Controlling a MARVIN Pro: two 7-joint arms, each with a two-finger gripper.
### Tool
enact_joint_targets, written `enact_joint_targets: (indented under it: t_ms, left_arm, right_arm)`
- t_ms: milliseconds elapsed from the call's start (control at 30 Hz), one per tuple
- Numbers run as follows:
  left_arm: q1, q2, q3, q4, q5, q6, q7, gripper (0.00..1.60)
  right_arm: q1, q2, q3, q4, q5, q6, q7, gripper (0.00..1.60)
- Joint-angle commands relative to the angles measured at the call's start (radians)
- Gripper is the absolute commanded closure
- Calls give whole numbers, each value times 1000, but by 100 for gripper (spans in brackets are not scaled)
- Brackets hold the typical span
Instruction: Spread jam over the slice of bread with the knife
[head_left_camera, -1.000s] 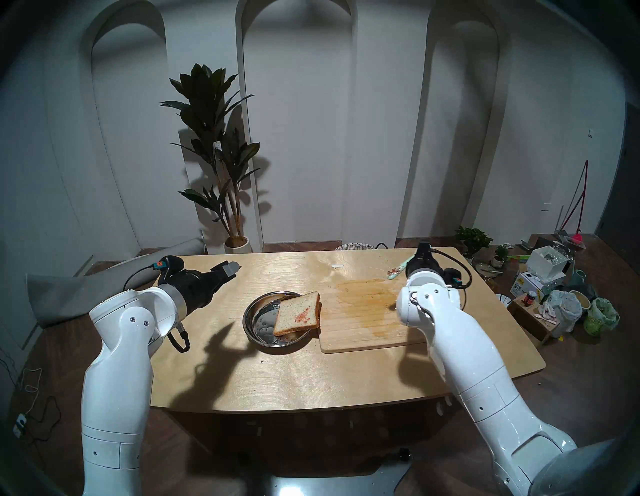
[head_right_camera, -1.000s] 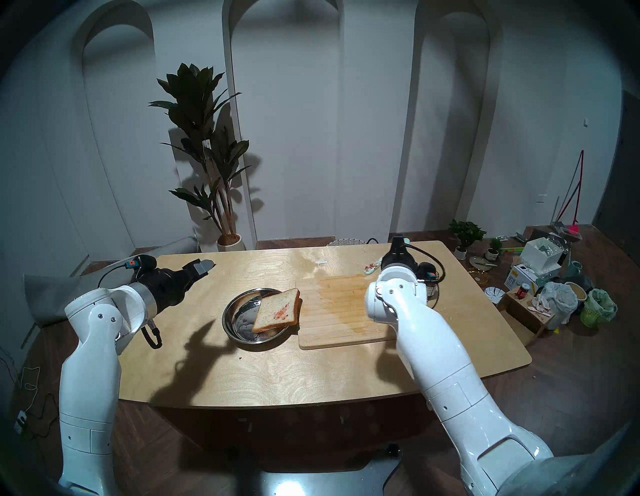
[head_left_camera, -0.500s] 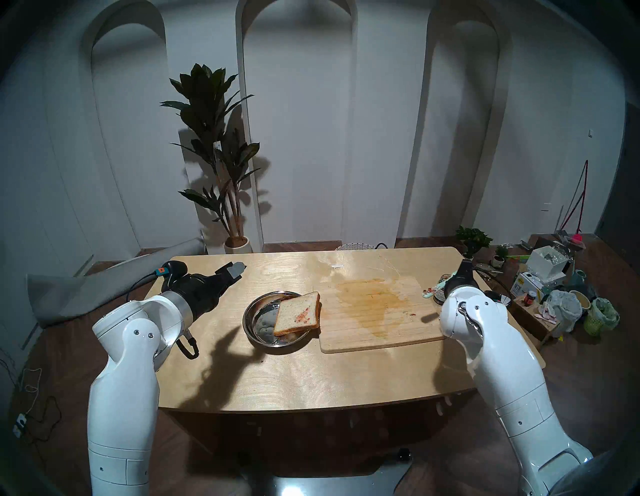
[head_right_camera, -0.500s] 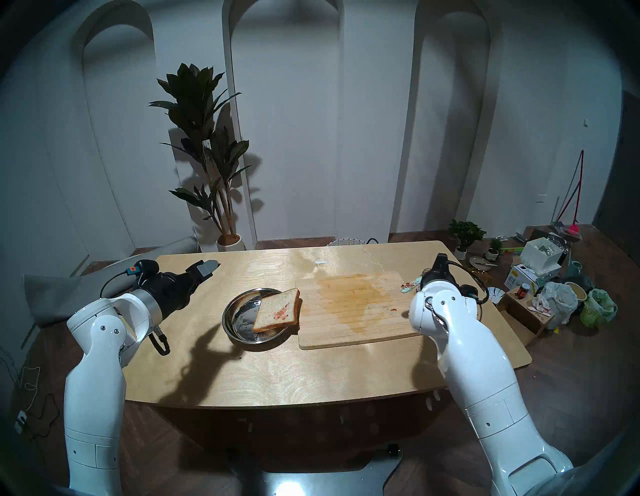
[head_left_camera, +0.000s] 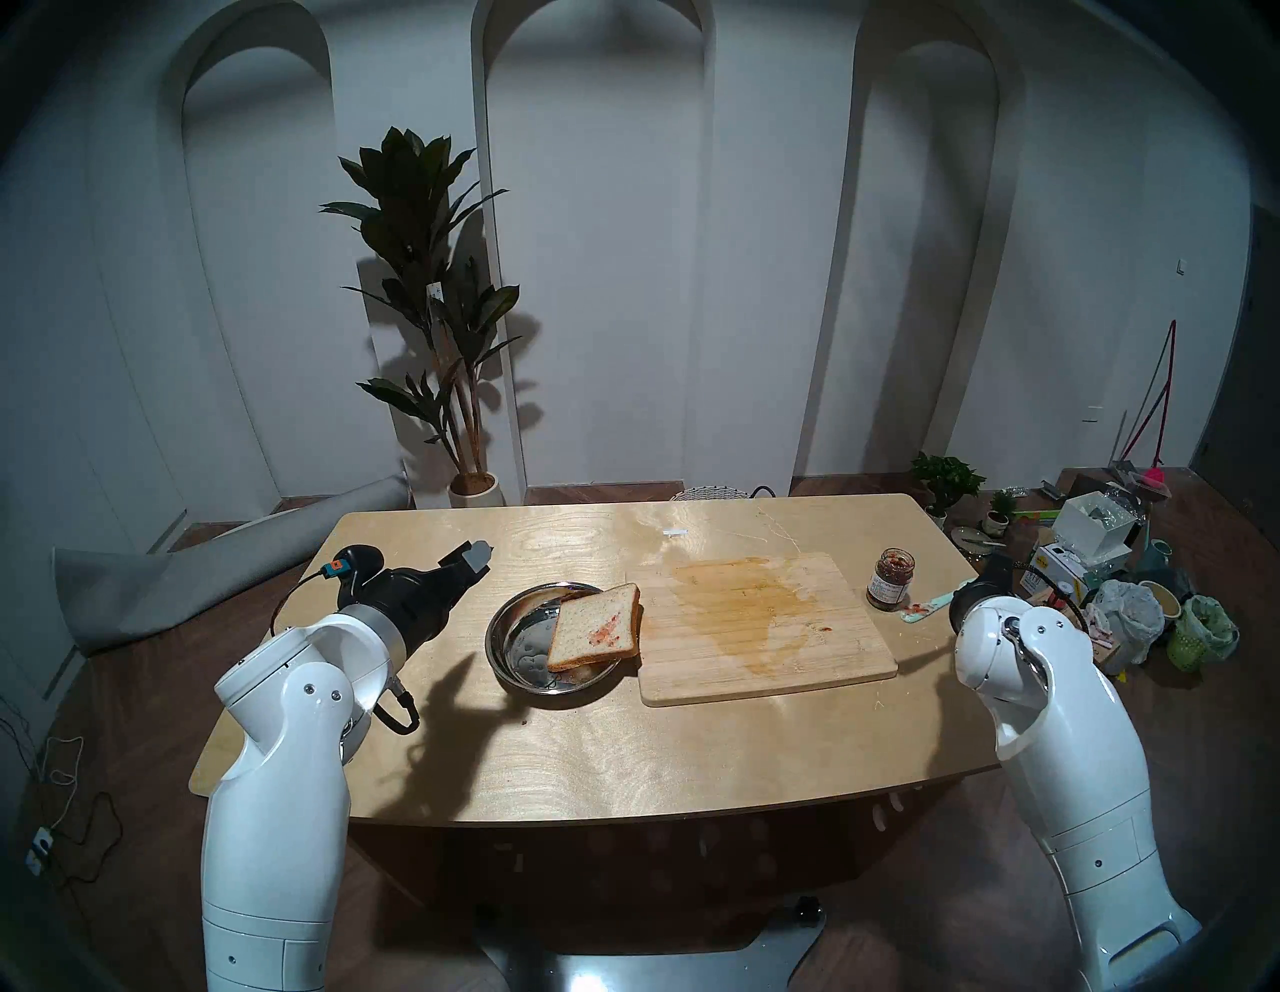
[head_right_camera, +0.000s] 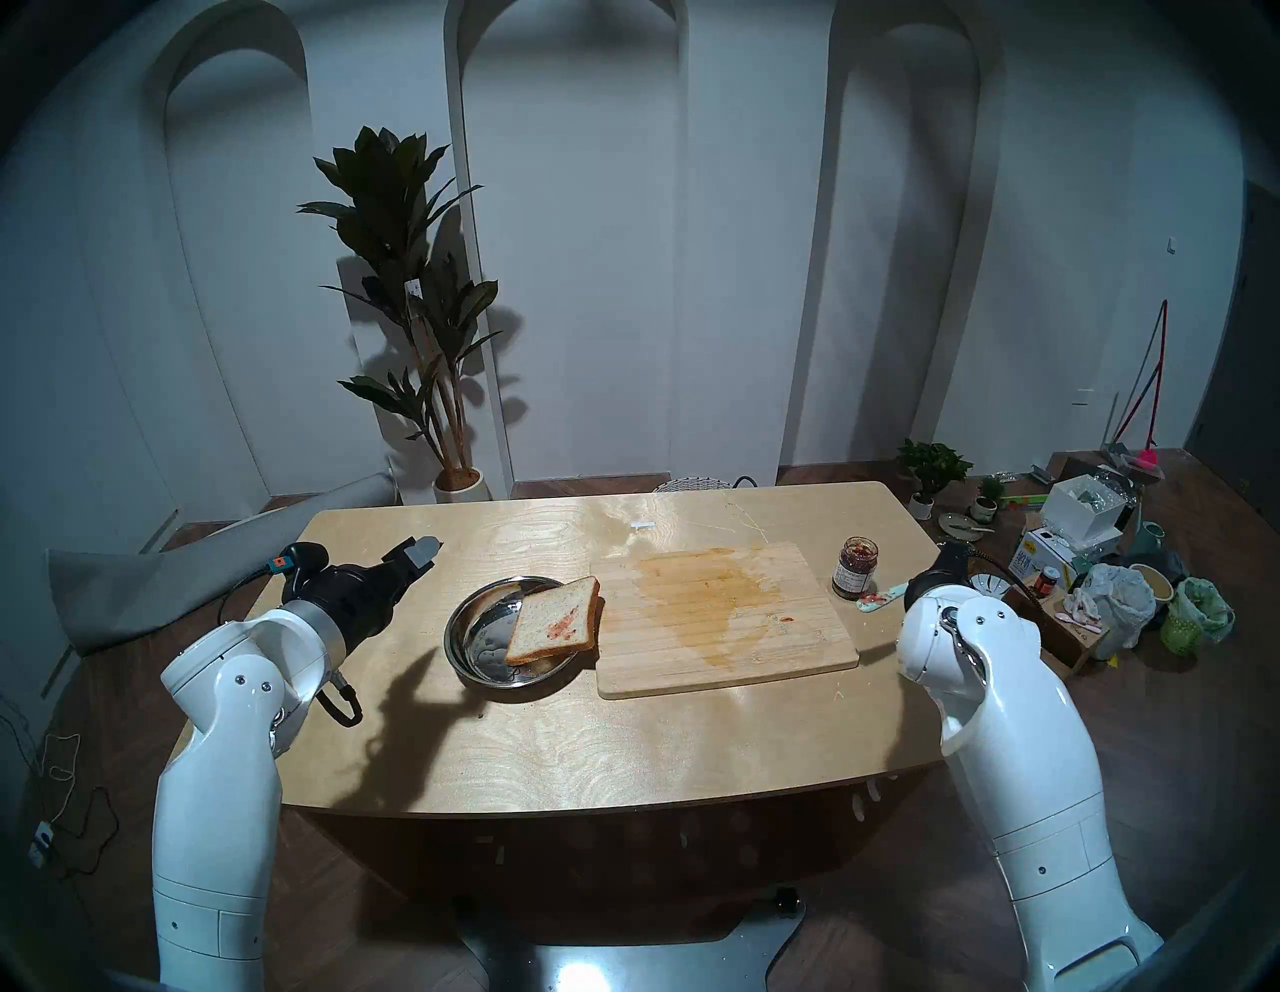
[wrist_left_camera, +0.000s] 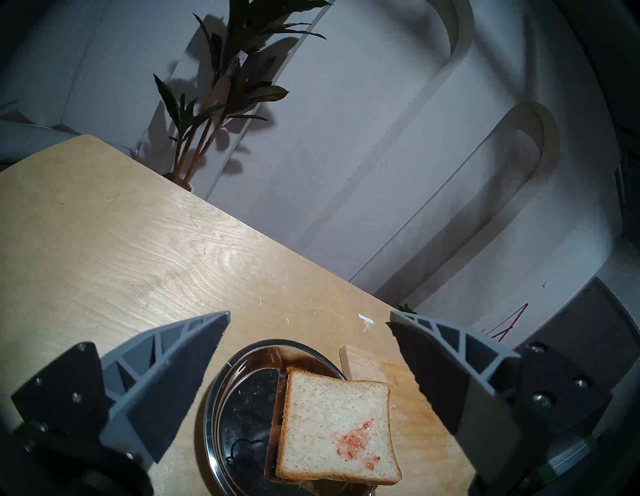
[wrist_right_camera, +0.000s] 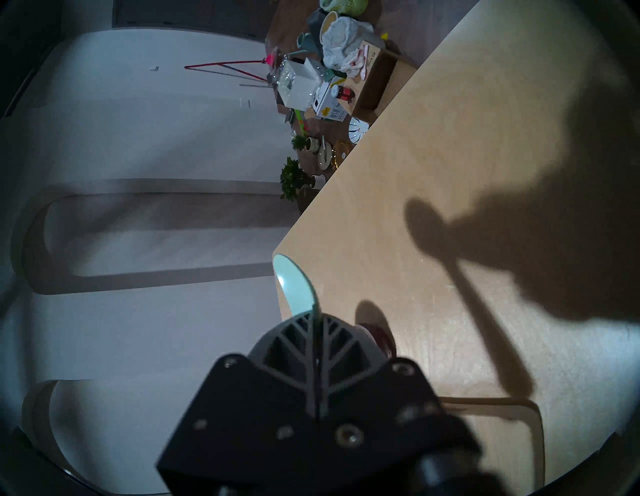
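The slice of bread (head_left_camera: 596, 627) (wrist_left_camera: 337, 426), with a small red jam smear, lies tilted on the right rim of a steel plate (head_left_camera: 509, 648). The jam jar (head_left_camera: 891, 578) (head_right_camera: 855, 567) stands open, right of the cutting board. My right gripper (head_left_camera: 966, 590) (wrist_right_camera: 317, 317) is shut on the mint-green knife (head_left_camera: 925, 609) (wrist_right_camera: 292, 284). It hovers near the table's right edge, just right of the jar, and the knife's tip is smeared with jam. My left gripper (head_left_camera: 478, 554) (wrist_left_camera: 308, 318) hangs open and empty, left of and behind the plate.
A stained wooden cutting board (head_left_camera: 755, 623) lies between plate and jar. Boxes, bags and pots (head_left_camera: 1108, 589) crowd the floor beyond the table's right edge. A potted plant (head_left_camera: 429, 312) stands behind the table.
My right arm has swung right with the knife, from behind the cutting board to the table's right edge, uncovering the jar. The left arm has shifted slightly right.
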Motion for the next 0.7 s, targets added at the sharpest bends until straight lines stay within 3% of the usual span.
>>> enact_joint_targets:
  t_ms: [0, 233, 433, 667]
  left_arm:
    - [-17, -29, -1, 2, 32, -81, 12, 0]
    - [-18, -60, 11, 26, 75, -178, 35, 0]
    - [-21, -88, 32, 54, 128, -280, 48, 0]
    - [-26, -131, 40, 98, 212, -400, 43, 0]
  right_arm:
    - [-40, -4, 64, -65, 81, 43, 7, 160]
    - [-80, -26, 140, -85, 185, 82, 27, 160]
    - [-97, -81, 189, -97, 290, 119, 56, 160]
    - [-100, -137, 207, -99, 349, 156, 151, 160]
